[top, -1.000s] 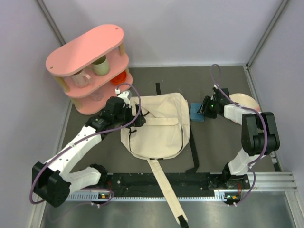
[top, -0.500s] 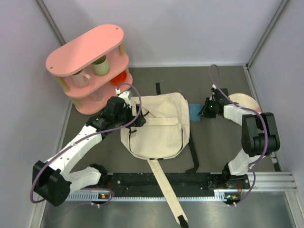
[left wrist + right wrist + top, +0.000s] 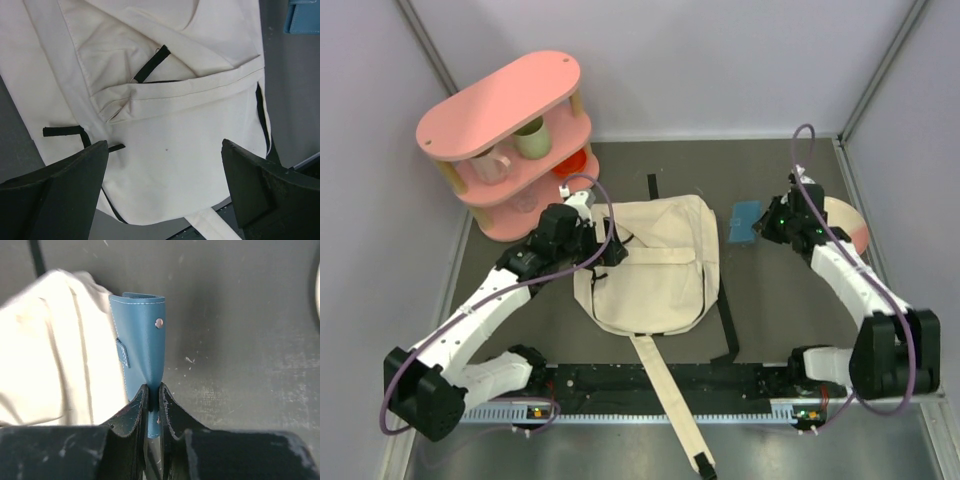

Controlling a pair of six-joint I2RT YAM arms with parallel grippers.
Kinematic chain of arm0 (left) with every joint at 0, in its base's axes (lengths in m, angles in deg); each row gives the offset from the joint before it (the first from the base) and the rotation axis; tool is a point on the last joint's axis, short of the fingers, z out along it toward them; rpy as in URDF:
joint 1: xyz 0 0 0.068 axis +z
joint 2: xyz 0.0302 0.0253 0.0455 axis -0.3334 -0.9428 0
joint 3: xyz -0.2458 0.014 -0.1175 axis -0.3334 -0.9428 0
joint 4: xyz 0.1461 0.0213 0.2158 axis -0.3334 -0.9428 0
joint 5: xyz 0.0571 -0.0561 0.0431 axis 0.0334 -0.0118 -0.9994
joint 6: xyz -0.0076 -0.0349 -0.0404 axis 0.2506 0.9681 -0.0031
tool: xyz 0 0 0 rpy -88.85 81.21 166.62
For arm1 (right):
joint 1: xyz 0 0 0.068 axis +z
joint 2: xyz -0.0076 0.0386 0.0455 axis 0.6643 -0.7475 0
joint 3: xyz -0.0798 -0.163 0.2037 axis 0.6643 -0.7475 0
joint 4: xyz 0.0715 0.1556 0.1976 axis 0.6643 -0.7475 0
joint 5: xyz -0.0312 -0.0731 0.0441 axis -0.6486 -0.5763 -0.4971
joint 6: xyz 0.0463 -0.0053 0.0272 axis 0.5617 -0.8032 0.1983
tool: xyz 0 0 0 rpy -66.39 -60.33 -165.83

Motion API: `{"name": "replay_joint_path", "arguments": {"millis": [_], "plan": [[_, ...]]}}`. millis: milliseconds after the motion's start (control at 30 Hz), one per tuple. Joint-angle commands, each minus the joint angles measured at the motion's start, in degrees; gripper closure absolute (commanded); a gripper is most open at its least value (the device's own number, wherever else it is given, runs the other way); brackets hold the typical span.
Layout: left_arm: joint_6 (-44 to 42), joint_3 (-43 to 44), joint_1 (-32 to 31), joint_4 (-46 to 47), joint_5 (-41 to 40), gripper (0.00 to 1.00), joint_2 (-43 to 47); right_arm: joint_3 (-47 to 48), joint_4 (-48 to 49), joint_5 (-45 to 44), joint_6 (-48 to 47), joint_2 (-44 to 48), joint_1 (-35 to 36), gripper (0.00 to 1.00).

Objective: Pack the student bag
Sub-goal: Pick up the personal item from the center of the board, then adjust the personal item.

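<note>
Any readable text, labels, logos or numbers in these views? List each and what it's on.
None readable.
student bag: plain cream canvas, no print or logo showing.
blue case: stitching and a metal stud only, no lettering.
pink shelf and its cups: no markings visible.
base rail: small coloured spots near the arm mounts, too small to read.

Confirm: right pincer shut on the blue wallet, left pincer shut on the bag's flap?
No: the left pincer hangs open over the student bag, gripping nothing, per the left wrist view. The right pincer is shut on the blue wallet.
</note>
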Motion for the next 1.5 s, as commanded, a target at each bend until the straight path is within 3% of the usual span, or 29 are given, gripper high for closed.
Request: {"name": "replay_joint_path", "arguments": {"millis": [0, 200, 367, 433, 600, 967, 1100, 1133, 1300, 1333, 1400, 1433, 1467], "plan": [[1.66, 1.42, -0.05, 5.01, 2.06, 0.01, 3.26, 0.11, -1.4, -2.15, 1.2, 11.32, 0.42, 1.0], [4.64, 1.24, -0.05, 14.73, 8.12, 0.01, 3.71, 0.55, -1.06, 16.11, 2.34, 16.88, 0.68, 1.0], [9.83, 0.28, -0.05, 26.35, 16.29, 0.01, 0.82, 1.34, 1.57, 25.96, 3.84, 16.79, 7.6, 1.0], [12.91, -0.6, -0.14, 32.57, 19.72, 0.01, -0.86, 1.08, 3.42, 26.51, 6.11, 16.62, 10.07, 1.0], [17.04, -1.92, -0.14, 38.05, 21.66, 0.01, -4.73, -1.21, 11.32, 27.12, 11.04, 16.7, 15.44, 1.0], [22.76, -4.03, -0.93, 50.97, 27.98, 0.02, -10.96, -2.79, 19.77, 30.11, 16.85, 13.63, 18.96, 1.0], [24.69, -4.12, -1.9, 54.22, 28.17, 0.17, -12.91, -2.79, 20.48, 31.16, 17.12, 12.23, 19.23, 1.0], [24.78, -4.21, -2.07, 54.66, 28.08, 0.28, -12.91, -2.79, 20.57, 31.08, 17.03, 12.13, 19.23, 1.0], [24.43, -3.51, -2.25, 54.32, 28.17, 0.6, -13.34, -2.97, 20.48, 31.95, 16.33, 11.35, 19.23, 1.0], [24.43, -3.5, -2.25, 54.23, 28.08, 0.75, -13.69, -2.97, 20.31, 32.39, 16.24, 11.17, 19.23, 0.99], [24.52, -3.07, -2.25, 53.62, 27.99, 0.89, -13.78, -3.14, 18.82, 31.96, 15.45, 11.52, 19.23, 0.89], [24.52, -2.98, -2.25, 53.18, 27.9, 0.95, -13.87, -3.14, 17.85, 30.04, 15.18, 11.69, 19.23, 0.7], [24.26, -2.98, -2.25, 52.65, 27.82, 1.0, -13.7, -3.14, 17.06, 28.98, 14.83, 12.04, 19.23, 0.61]]}}
